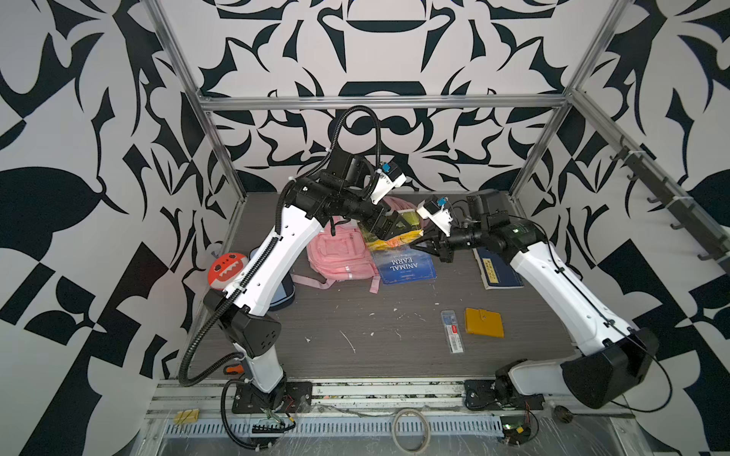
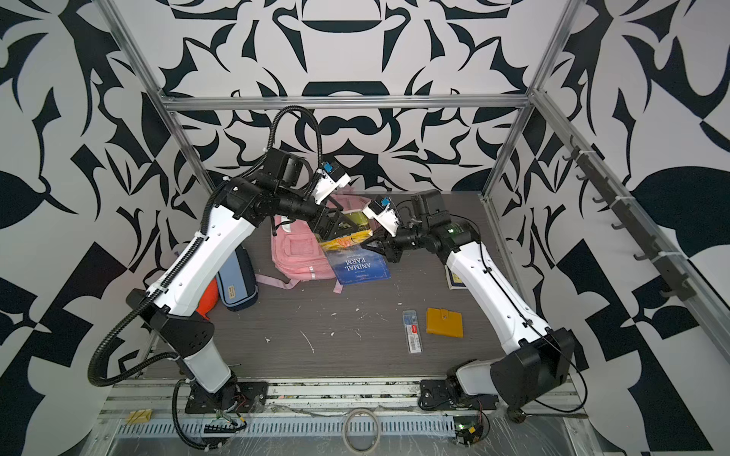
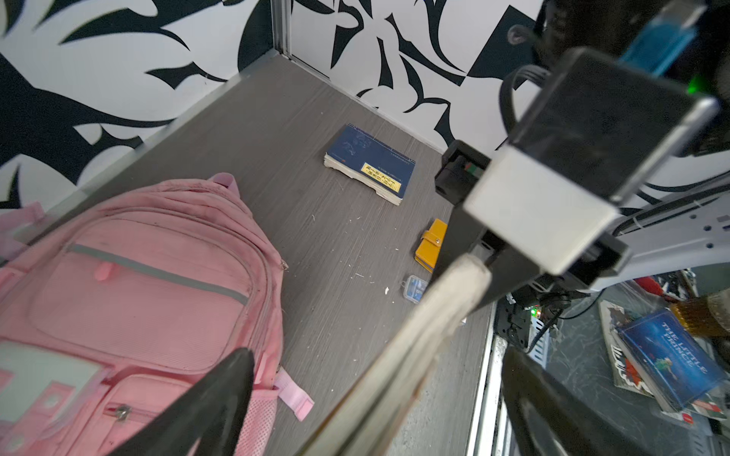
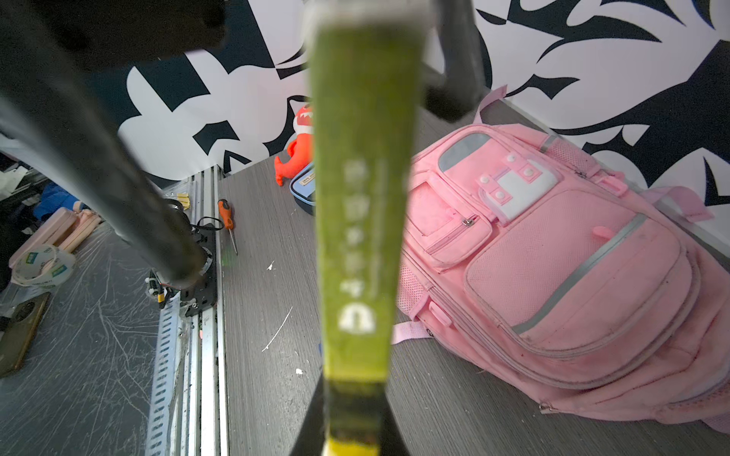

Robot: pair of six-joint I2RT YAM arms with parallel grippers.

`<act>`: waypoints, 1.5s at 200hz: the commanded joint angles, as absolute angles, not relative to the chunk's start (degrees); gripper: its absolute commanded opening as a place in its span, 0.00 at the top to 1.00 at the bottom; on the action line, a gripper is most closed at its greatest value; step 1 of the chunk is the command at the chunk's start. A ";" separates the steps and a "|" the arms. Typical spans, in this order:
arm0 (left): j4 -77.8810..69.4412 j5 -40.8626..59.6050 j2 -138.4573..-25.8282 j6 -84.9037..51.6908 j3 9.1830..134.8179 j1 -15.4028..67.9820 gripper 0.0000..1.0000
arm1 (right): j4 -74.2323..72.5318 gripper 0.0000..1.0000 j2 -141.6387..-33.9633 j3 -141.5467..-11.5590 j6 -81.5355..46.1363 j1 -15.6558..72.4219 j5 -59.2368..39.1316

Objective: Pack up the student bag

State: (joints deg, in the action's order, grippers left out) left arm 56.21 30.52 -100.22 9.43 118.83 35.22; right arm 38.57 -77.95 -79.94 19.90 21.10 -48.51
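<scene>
Centrally, toward the far side of the tabletop (image 1: 395, 355), the bag (image 1: 335, 252) was found lying flat with its front pockets up. Its top loop (image 3: 227, 181) was turned away from the arm bases and its straps (image 1: 312, 281) trailed loose at the near edge.

A thin blue, yellow and green book (image 1: 397, 239) was held on edge, off the tabletop, clamped narrow in the right end effector (image 1: 422, 240) above the side of the bag nearer the right arm. The left end effector (image 1: 389, 227) was spread wide with nothing gripped. In the left wrist view the book's page edge (image 3: 434, 312) was seen running between the fingers (image 3: 229, 391); contact could not be resolved.

Handling, as judged:
- The bag was taken for soft, floppy and light while unfilled, and no shape was expected to be kept when lifted.
- It was judged neither fragile nor slippery, though sliding over the smooth tabletop was to be expected under a one-sided pull.
- The zips in view appeared closed; the main one could not be fully checked.
- Hold was judged best taken at the top loop or the zip pull (image 3: 283, 265), with the body pinned by the other end effector.
- The mesh side pocket (image 3: 256, 422) and the strap ends were judged poor holds, being stretchy and loose.
</scene>
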 commanded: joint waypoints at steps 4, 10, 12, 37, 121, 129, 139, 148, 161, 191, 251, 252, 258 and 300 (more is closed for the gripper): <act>57.68 33.79 -101.73 9.58 116.95 35.51 0.05 | 37.82 1.00 -77.23 -84.87 21.88 21.40 -52.36; 57.57 33.54 -101.85 9.49 116.61 35.51 0.07 | 38.47 1.00 -77.44 -85.31 22.16 21.39 -52.46; 57.52 33.43 -101.86 9.49 116.54 35.51 0.08 | 38.73 1.00 -77.54 -85.44 22.24 21.39 -52.47; 57.35 33.60 -102.69 9.43 116.54 35.52 0.40 | 42.43 1.00 -78.64 -87.87 25.18 21.27 -51.49; 51.08 36.32 -98.92 0.79 110.35 34.93 1.00 | 36.64 0.55 -78.40 -89.43 18.07 19.26 -46.16; 49.58 36.39 -98.55 -1.80 109.15 34.39 1.00 | 33.30 0.45 -77.29 -87.94 15.05 18.69 -45.49; 47.85 36.74 -98.22 -5.81 107.49 33.01 1.00 | 28.30 0.32 -75.69 -85.45 10.52 17.26 -45.93; 44.18 37.74 -97.65 -9.40 105.54 32.01 1.00 | 23.32 0.25 -74.12 -82.54 6.05 15.86 -46.31; 40.04 38.20 -96.50 -14.21 102.90 31.21 1.00 | 17.21 0.24 -72.05 -78.43 0.86 14.16 -46.92; 37.01 35.47 -96.70 -22.35 101.40 29.25 1.00 | 11.78 0.20 -68.25 -72.17 -7.47 10.54 -43.78; 24.10 37.24 -94.88 -40.57 93.48 22.77 1.00 | -5.73 0.17 -59.63 -45.96 -40.85 8.80 -34.08; 23.74 37.34 -94.81 -40.90 93.28 22.72 1.00 | -6.55 0.16 -59.48 -45.44 -41.47 8.88 -33.96; 21.96 37.88 -94.43 -42.54 92.41 22.30 1.00 | -11.38 0.16 -58.85 -42.45 -44.78 9.41 -33.46; 16.86 40.71 -93.98 -47.67 90.68 21.84 1.00 | -27.43 0.12 -68.19 -38.72 -50.97 14.38 -38.08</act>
